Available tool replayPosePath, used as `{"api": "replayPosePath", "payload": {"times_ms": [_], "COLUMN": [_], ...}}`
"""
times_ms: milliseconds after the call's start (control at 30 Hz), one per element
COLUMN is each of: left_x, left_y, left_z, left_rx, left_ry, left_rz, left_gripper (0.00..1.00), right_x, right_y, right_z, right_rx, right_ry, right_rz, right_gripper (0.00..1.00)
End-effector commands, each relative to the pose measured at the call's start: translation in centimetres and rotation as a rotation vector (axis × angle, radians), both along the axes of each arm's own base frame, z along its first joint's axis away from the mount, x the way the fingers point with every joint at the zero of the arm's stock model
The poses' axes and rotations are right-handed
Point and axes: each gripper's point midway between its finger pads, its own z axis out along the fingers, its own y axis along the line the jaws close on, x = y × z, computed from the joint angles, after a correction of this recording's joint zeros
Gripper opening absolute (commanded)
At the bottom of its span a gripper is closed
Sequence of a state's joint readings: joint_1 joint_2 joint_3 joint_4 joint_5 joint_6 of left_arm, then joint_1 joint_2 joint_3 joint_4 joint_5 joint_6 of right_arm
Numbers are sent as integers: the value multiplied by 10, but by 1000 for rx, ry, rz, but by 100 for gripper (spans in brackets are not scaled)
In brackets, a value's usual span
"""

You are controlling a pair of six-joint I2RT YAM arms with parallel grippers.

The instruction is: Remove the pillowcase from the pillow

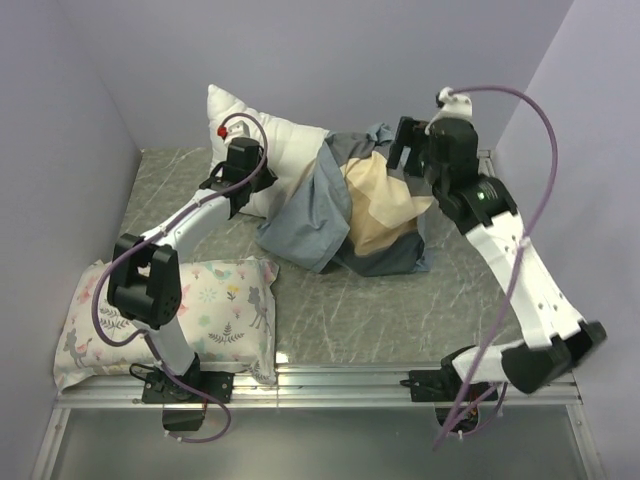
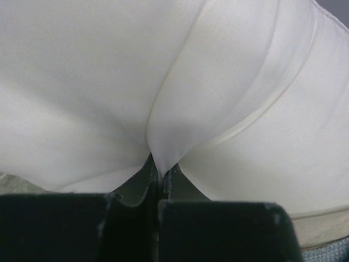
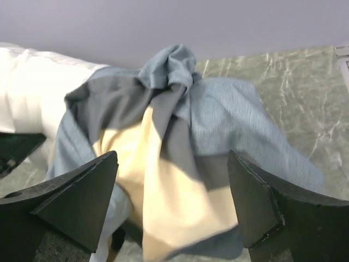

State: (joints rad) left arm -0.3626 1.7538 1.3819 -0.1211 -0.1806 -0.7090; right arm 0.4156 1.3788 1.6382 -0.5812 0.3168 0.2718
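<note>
Top view: the pillow [image 1: 285,140] lies at the far left-centre of the table [image 1: 400,300], plain white and plump. Its far-left corner is raised against the wall [image 1: 350,60], and the small red piece [image 1: 220,131] near that corner is part of the left arm.

The pillowcase [image 1: 330,215] is bunched in a crumpled heap at the pillow's right end, about the middle of the table. Grey-blue, dark-grey and tan folds all show, with the tan patch uppermost. The left part of the pillow is bare. Cannot tell whether the pillow's right end sits inside the cloth or only beneath it, because the folds hide that edge.

Left gripper [image 2: 161,173]: fingers pressed together, clamped on a pinched ridge of the white pillow cover. Creases radiate from the pinch. In the top view it sits at the pillow's near-left side.

Right gripper [image 3: 172,164]: fingers spread wide apart with nothing between them, poised above the far-right side of the pillowcase heap. The wrist view looks down on the tan and grey folds, with the pillow's white edge at the left.

Floral pillow [image 1: 225,300]: near-left corner of the table, its far-right corner nearly touching the heap, with the left arm's elbow above it.
</note>
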Motion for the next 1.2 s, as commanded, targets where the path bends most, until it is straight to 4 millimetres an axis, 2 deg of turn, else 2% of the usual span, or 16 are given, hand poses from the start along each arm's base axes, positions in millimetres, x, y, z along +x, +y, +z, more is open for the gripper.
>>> {"api": "replayPosePath", "payload": {"times_ms": [0,33,67,100,267,433,500,533,567,600,633,667,767,1000,1033,1167], "left_x": [-23,-23,-24,-25,-29,-32,-32,-31,-30,-31,-30,-28,-24,-15,-13,-2], "left_y": [-4,-6,-9,-10,-16,-13,-9,-6,0,2,4,10,22,69,80,99], "left_z": [-4,-1,1,6,14,21,28,32,36,46,50,56,72,82,81,83], "left_rx": [34,31,29,23,31,43,58,72,80,76,76,69,62,27,28,32], "left_ry": [63,58,54,44,32,14,5,-3,-11,-26,-35,-43,-66,-78,-76,-72], "left_rz": [-51,-55,-63,-67,-79,-76,-66,-61,-45,-46,-48,-41,-21,56,79,107], "left_gripper": [0,0,0,0,0,0,0,0,0,0,0,0,0,0,0,0], "right_x": [-24,-29,-38,-46,-65,-49,-43,-40,-37,-35,-36,-33,-35,-53,-58,-65], "right_y": [10,18,18,37,63,57,48,39,27,19,13,-4,-36,-106,-113,-132], "right_z": [-42,-57,-88,-97,-182,-212,-205,-200,-196,-192,-183,-180,-159,-104,-94,-84], "right_rx": [-19,-23,-55,-48,-84,-163,-206,-233,-245,-244,-221,-211,-164,-80,-65,-42], "right_ry": [70,90,134,130,240,273,256,242,245,241,228,230,201,113,86,68], "right_rz": [19,39,34,67,74,-25,-72,-111,-143,-166,-169,-201,-255,-392,-403,-435], "right_gripper": [88,88,88,88,89,87,79,70,57,20,7,0,0,0,0,0]}}
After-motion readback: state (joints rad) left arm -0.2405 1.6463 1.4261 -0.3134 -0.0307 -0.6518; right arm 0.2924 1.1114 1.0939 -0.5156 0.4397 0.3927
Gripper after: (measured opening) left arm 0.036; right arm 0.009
